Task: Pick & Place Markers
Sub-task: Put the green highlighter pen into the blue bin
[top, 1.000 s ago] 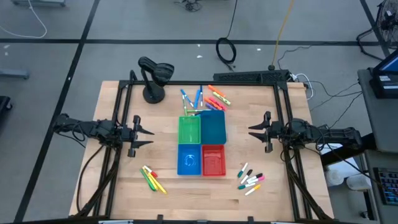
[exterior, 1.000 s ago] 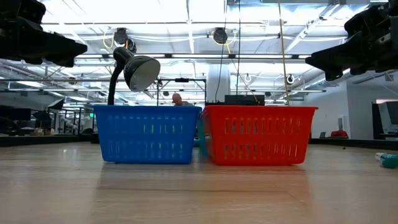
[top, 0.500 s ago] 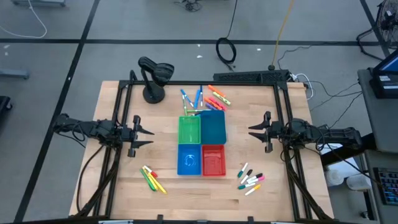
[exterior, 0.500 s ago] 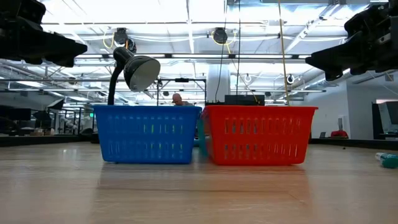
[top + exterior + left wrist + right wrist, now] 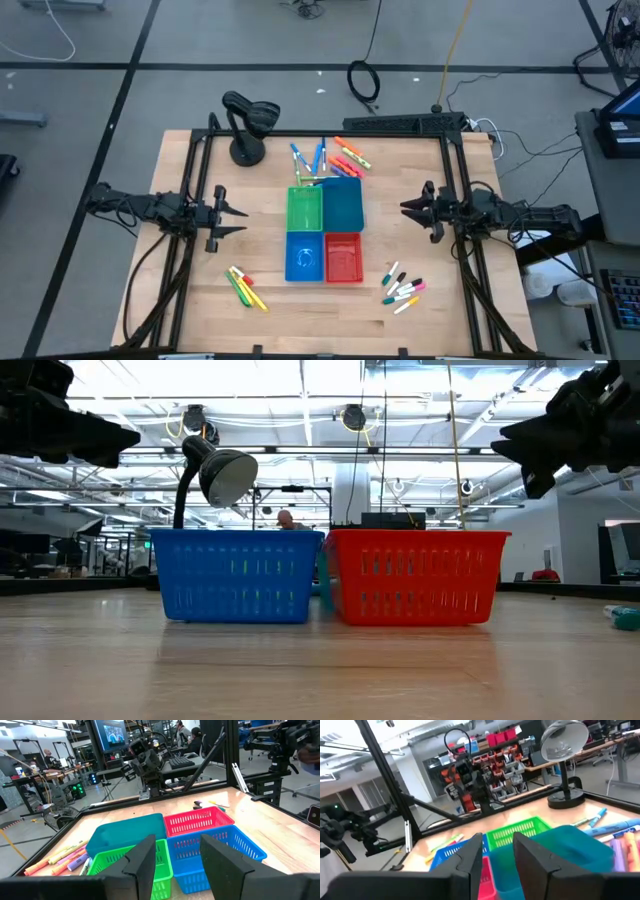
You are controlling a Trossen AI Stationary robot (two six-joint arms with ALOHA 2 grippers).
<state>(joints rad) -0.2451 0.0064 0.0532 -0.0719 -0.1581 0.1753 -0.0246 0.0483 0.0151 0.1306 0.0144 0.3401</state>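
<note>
The left gripper (image 5: 226,215) is hovering over the left side of the table (image 5: 270,310), its two fingers standing apart with nothing between them and pointing toward the bins at the centre. The right gripper (image 5: 412,208) is hovering over the right side of the table, its fingers likewise spread and gripping nothing. Four bins are sitting in a touching square between the two grippers: the green bin (image 5: 305,208) and the teal bin (image 5: 343,204) on the far row, the blue bin (image 5: 304,257) and the red bin (image 5: 343,257) on the near row. The markers are lying in three groups, all apart from both grippers. The far markers (image 5: 330,157), blue, orange and pink, are lying just behind the green and teal bins. The yellow and green markers (image 5: 244,287) are lying on the near left part of the table, nearer the front edge than the left gripper. The white markers (image 5: 403,290) with coloured caps are lying near the front right, just beside the red bin; their exact count is probably seven or so. A desk lamp (image 5: 246,125) is standing at the far left corner.
</note>
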